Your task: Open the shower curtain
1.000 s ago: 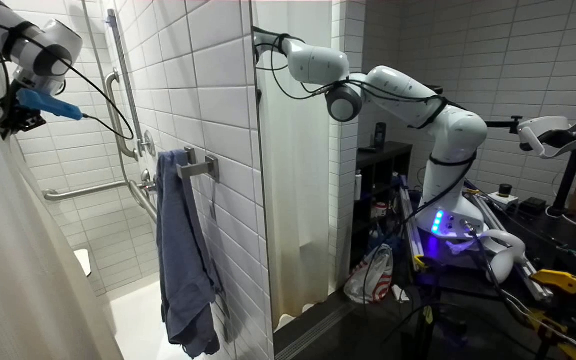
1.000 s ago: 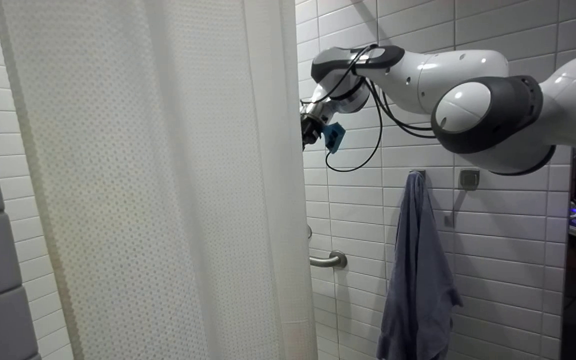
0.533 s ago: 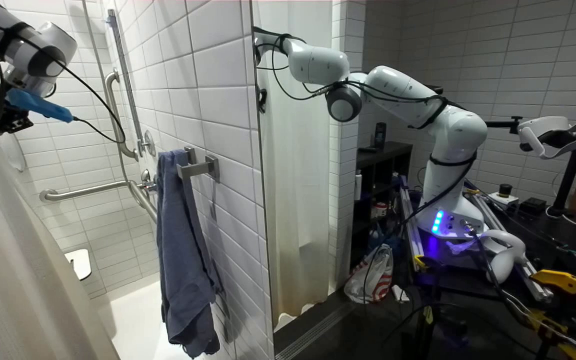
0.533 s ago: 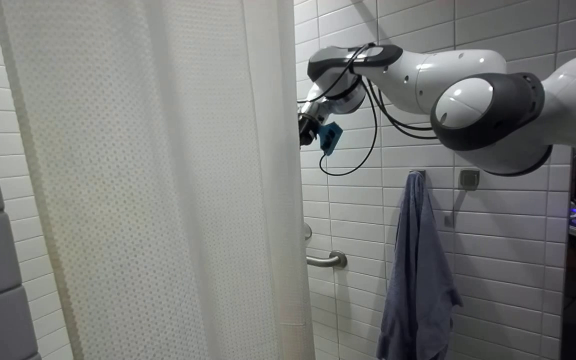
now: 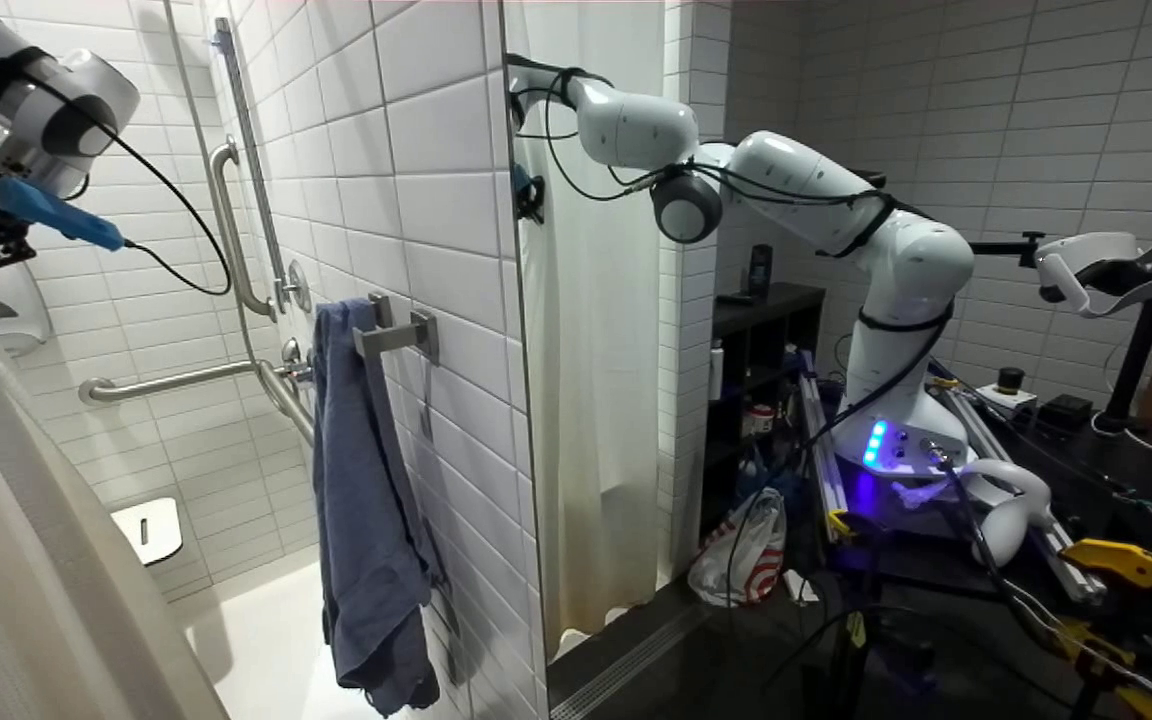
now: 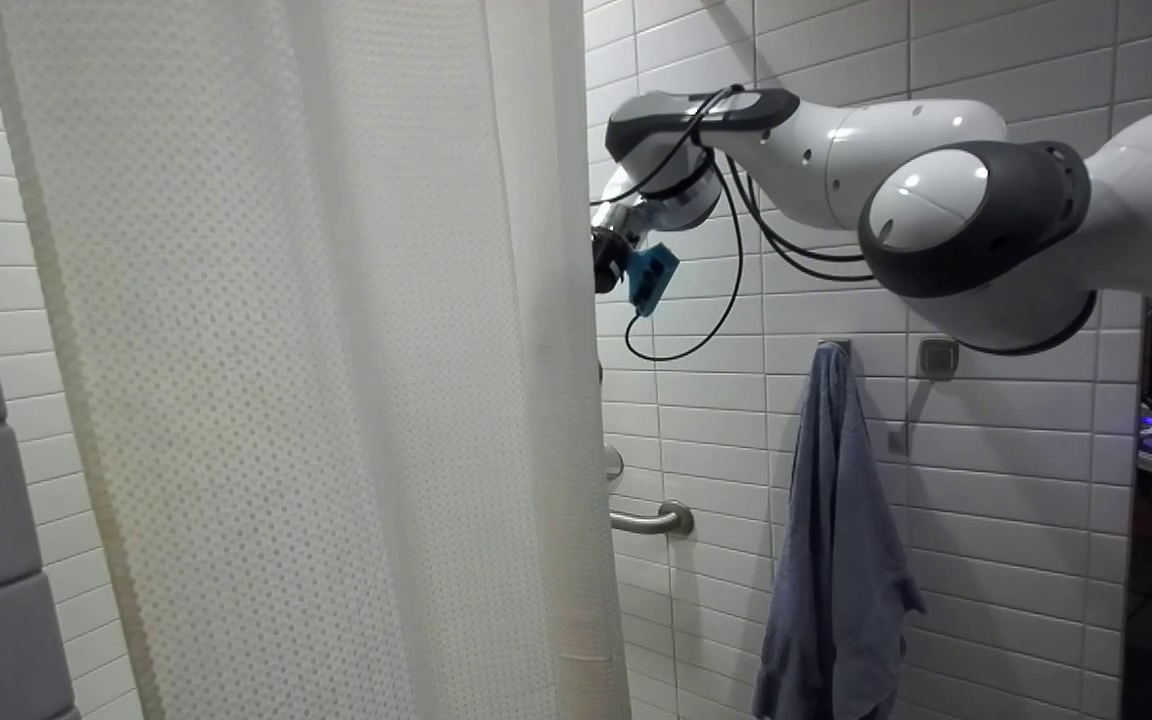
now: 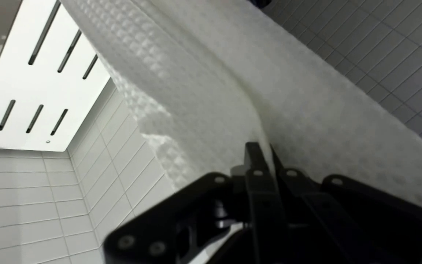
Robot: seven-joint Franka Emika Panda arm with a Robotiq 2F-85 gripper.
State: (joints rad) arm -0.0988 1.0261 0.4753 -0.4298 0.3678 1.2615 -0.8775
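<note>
The black two-fingered tool (image 7: 265, 151) has slid further from the blue-grey cloth towel (image 5: 368, 500), taking the tall off-white dimpled shower curtain (image 7: 211, 91) along and baring more of the white slotted seat (image 5: 162, 525) below. Jaws tight on a pinch of curtain, the rest hanging beneath the tool: held there, I'd judge, so one sideways pull draws it open.

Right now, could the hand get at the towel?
Probably not as things stand: the hand is shut on the curtain and would have to let go first. Otherwise the towel, uncovered in both exterior views, seems free to approach.
</note>
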